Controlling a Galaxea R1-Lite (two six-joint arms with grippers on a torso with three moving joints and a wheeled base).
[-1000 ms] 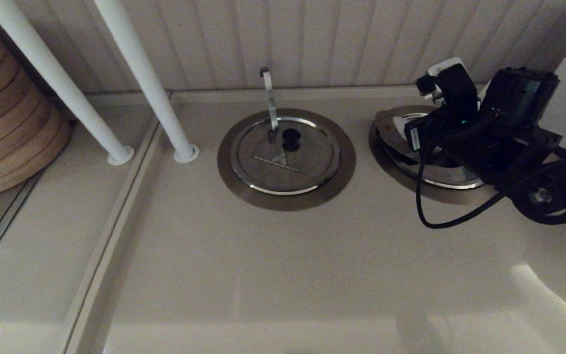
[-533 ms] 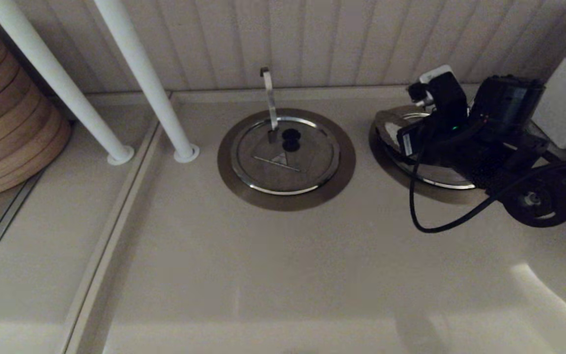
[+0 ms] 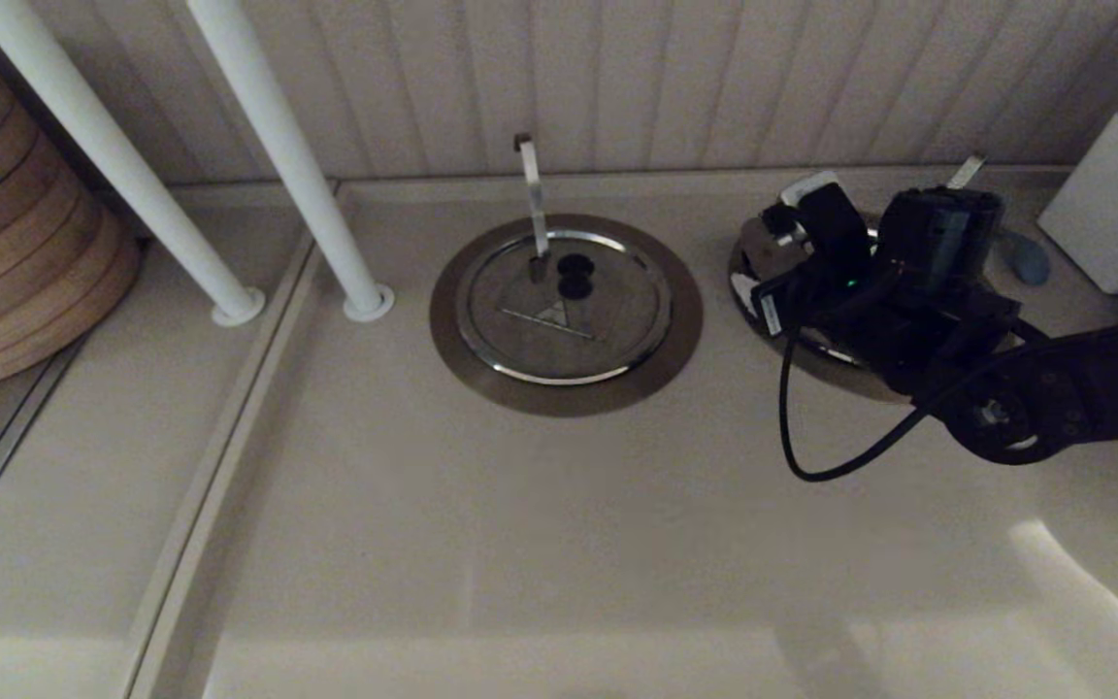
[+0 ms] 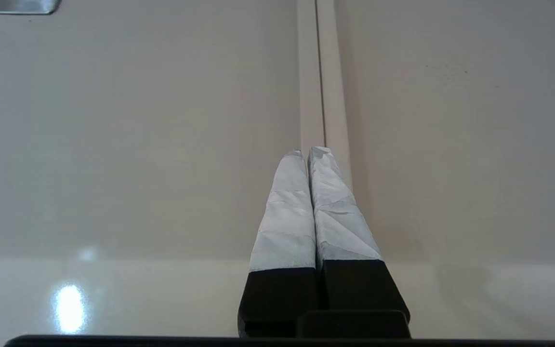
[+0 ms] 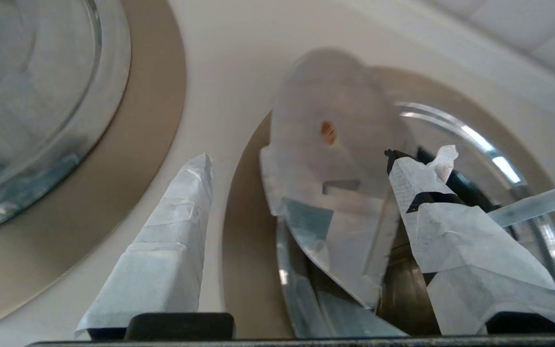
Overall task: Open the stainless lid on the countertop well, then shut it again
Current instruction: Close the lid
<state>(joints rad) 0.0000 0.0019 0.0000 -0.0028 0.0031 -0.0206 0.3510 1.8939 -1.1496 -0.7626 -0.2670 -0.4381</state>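
Stainless lid (image 5: 335, 193) shiny, tilted over the countertop well (image 5: 244, 231), between the right gripper's (image 5: 301, 166) spread fingers (image 5: 181, 202).

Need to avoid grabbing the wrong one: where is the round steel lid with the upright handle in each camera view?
Head view: round steel lid with the upright handle, at centre, closed in its brown collar.
Left wrist view: not in it; only cream countertop.
Right wrist view: cut off at the picture's edge, beside the neighbouring well.
Shared landmark: slanted flat steel utensil handle.
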